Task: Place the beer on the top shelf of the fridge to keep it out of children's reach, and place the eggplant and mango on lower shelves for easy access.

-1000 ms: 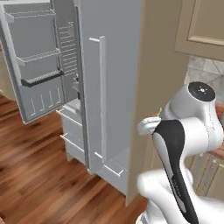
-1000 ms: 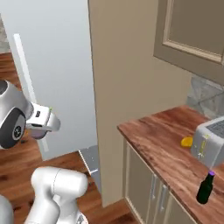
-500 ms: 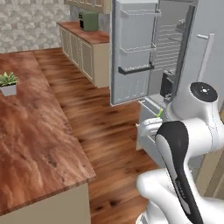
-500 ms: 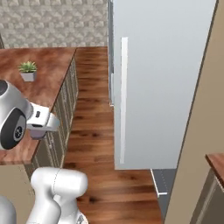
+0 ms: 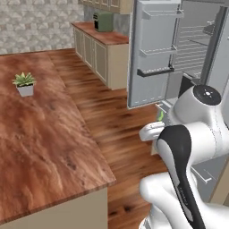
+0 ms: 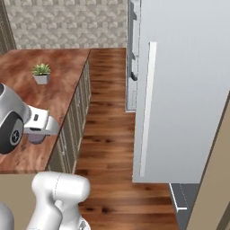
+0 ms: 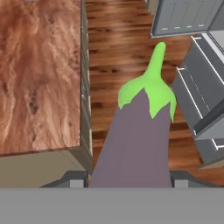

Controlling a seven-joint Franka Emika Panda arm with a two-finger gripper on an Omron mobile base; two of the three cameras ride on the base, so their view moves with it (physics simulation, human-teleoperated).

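From the left base view, the fridge (image 5: 188, 49) stands at the upper right with its door swung open, wire-railed bins on the door's inner face; a green tip of the eggplant (image 5: 159, 116) peeks out just beside the arm's white wrist. A small potted plant (image 5: 24, 84) sits on the wooden island counter (image 5: 49, 147), and a green appliance (image 5: 103, 21) rests on the far counter

Across the right base view, the fridge's open grey door with its long handle (image 6: 147, 108) fills the right side

Seen by the hand view, the gripper (image 7: 129, 180) is clamped on the purple eggplant (image 7: 138, 144), its stem pointing away over the wood floor (image 7: 118, 48), closed grey drawers (image 7: 201, 96) to the right
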